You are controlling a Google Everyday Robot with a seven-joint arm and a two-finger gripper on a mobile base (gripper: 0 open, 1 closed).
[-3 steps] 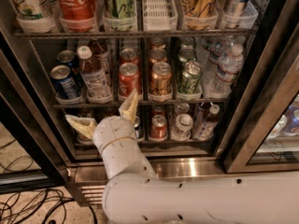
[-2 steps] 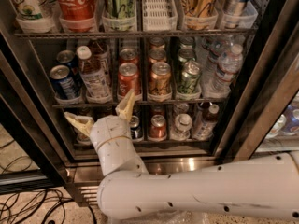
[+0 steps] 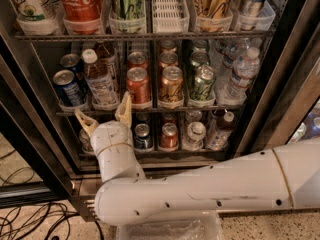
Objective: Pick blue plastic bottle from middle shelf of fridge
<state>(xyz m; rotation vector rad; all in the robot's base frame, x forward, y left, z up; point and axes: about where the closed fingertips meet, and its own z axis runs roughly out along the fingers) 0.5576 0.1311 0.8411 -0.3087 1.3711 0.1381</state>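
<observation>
Camera view: your gripper (image 3: 105,116) is spread wide and empty, just below the shelf (image 3: 170,107). The bottle (image 3: 100,84) stands there between a blue can (image 3: 67,87) and a red can (image 3: 138,86). It is likely light, slick and squashy, so take its labelled body gently.

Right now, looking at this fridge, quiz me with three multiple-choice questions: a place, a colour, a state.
1. Where is the gripper relative to the plastic bottle?
A) just below it, at the front rail of the middle shelf
B) far right of it
C) high above it
2. What colour is the bottle's cap?
A) red
B) white
C) green
3. How is the gripper?
A) shut on the bottle
B) open, empty
C) shut, empty
Answers: 1 A, its fingers reach the rail under the bottle; 2 B, the cap is white; 3 B, fingers spread, nothing between.
</observation>
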